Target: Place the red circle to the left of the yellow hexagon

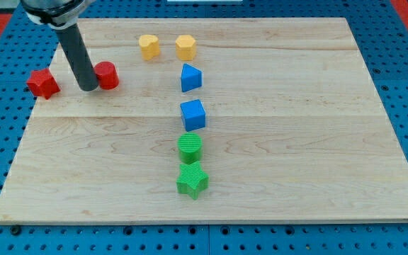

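The red circle [108, 75] sits near the board's upper left. My tip [88, 88] rests on the board touching the red circle's left side. The yellow hexagon [185, 47] stands near the view's top, right of a second yellow block [149, 46] whose shape I cannot make out. The red circle lies left of and below both yellow blocks.
A red star [42, 83] lies left of my tip, at the board's left edge. A blue triangular block [190, 77], a blue cube [193, 114], a green circle [190, 147] and a green star [193, 180] form a column down the middle of the wooden board [296, 127].
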Available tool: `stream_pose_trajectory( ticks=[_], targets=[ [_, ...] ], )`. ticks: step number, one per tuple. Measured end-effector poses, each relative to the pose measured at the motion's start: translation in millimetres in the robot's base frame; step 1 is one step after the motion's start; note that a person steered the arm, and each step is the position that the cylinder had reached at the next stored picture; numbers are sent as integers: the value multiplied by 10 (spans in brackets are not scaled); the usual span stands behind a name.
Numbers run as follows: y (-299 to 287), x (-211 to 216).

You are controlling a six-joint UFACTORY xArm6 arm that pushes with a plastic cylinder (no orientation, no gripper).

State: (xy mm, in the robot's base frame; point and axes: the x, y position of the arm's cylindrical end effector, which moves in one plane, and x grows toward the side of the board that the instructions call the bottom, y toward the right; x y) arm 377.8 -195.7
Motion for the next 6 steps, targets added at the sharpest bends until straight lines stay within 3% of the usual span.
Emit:
stream_pose_trajectory(
  ticks=[2, 3, 5, 6],
  targets=[
    [545, 46],
    [618, -500],
    [442, -182],
    [213, -387]
  ],
)
